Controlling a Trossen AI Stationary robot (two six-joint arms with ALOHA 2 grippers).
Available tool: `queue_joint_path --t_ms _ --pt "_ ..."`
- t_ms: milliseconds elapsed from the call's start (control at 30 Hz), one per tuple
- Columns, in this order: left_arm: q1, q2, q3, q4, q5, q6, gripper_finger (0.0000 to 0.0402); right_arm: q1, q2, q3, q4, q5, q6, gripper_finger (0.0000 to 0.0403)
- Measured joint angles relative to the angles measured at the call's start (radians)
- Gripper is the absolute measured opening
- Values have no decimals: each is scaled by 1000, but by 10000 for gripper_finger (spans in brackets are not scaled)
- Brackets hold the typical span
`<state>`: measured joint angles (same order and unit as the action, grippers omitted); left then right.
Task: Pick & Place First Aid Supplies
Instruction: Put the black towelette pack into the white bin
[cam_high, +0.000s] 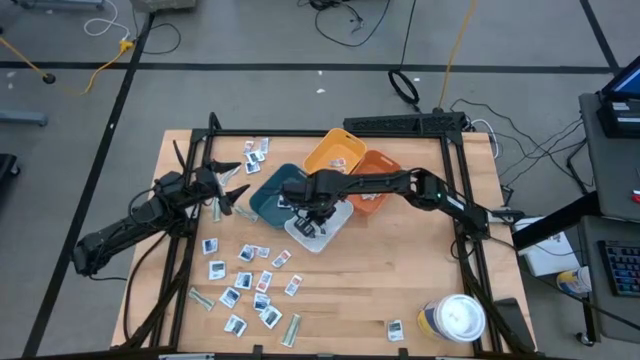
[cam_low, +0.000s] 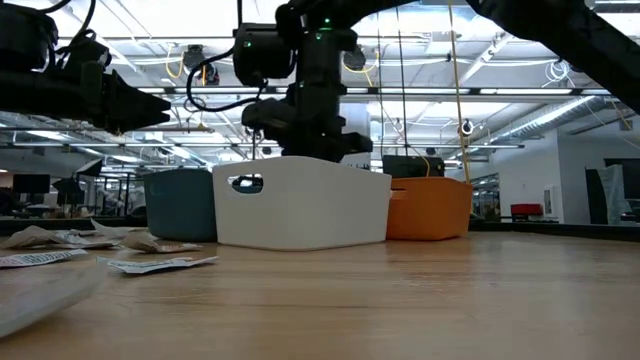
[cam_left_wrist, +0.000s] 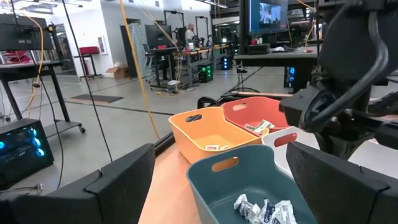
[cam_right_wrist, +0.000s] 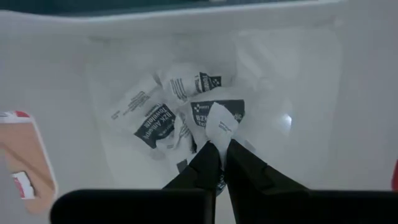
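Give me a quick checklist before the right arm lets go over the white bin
1. Right gripper over the white bin: ok, it points down into it.
2. Packet pinched at the fingertips: ok, jaws shut on it.
3. Drop zone is the bin floor: ok, other packets already lie there.
4. Left gripper clear of the white bin: ok, open, beside the teal bin.
5. Packet will fall free on release: cannot tell.

Right arm (cam_high: 400, 186) blocking the white bin (cam_high: 335, 225), bare tabletop (cam_high: 400, 270) apparently free beside the tub (cam_high: 460, 318)
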<state>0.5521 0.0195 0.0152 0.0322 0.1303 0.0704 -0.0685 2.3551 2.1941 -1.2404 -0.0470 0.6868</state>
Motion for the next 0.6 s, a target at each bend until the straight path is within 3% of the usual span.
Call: queue_joint_path --t_ms 200,467,600 --pt "0 0 0 0 0 0 367 0 -4 0 11 22 -3 46" --pt "0 0 0 1 0 0 367 5 -4 0 10 19 4 188" --pt "0 0 0 1 0 0 367 5 -4 0 10 17 -10 240"
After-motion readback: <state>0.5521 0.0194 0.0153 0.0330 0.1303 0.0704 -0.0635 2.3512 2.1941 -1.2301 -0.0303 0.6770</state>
